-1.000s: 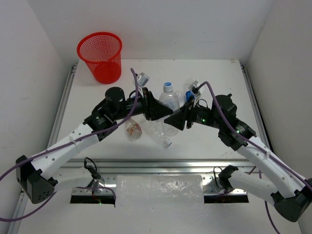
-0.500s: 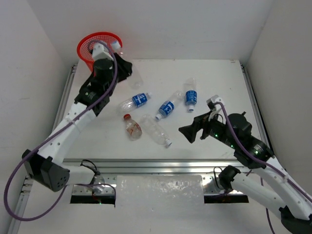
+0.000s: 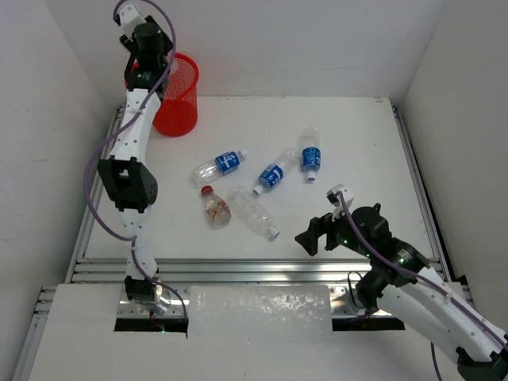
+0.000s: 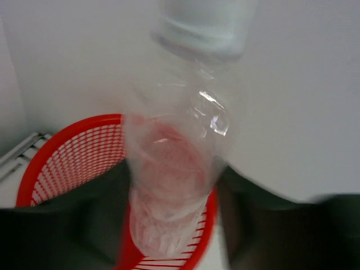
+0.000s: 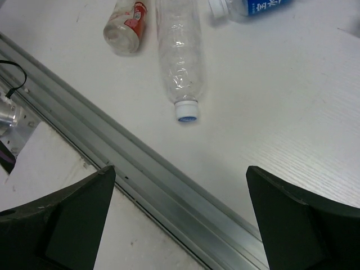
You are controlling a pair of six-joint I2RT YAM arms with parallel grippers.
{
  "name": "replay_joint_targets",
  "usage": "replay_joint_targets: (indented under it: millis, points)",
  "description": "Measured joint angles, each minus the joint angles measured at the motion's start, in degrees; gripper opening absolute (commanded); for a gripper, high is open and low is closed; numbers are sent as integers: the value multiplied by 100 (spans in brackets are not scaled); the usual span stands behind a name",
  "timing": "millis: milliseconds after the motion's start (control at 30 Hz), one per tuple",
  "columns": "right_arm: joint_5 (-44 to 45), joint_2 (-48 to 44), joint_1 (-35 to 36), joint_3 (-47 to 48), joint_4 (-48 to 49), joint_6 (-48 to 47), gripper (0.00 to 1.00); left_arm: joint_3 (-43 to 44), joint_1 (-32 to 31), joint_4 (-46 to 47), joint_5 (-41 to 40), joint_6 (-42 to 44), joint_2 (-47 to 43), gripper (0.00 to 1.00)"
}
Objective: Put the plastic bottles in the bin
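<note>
While the left end effector (image 4: 171,222) grips an unlabelled bottle (image 4: 180,163), the right end effector (image 5: 180,219) gapes empty.

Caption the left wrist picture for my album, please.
Clear bottle between the fingers of the left claw, over the red mesh bin.

1. The left arm (image 3: 131,135) has swung off mid-table and now stands stretched upward at the far-left corner — the left gripper (image 4: 174,191) raised above the bin (image 3: 184,95).
2. The unlabelled bottle (image 4: 180,140) it carried there shows blurred between its fingers, over the bin's mouth.
3. The right gripper (image 3: 308,238) has drawn back toward the near edge — jaws now wide apart, nothing between them.
</note>
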Motion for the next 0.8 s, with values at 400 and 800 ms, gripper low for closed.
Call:
replay_joint_targets:
  millis: [400,800]
  points:
    - [553,2699,-400,387,787,507,99,-476,223,-404,511,111,-122,100]
    - [863,5342,-2159,2879,1093,129,99,-4946,216,-717,1698,-804,-5814,100]
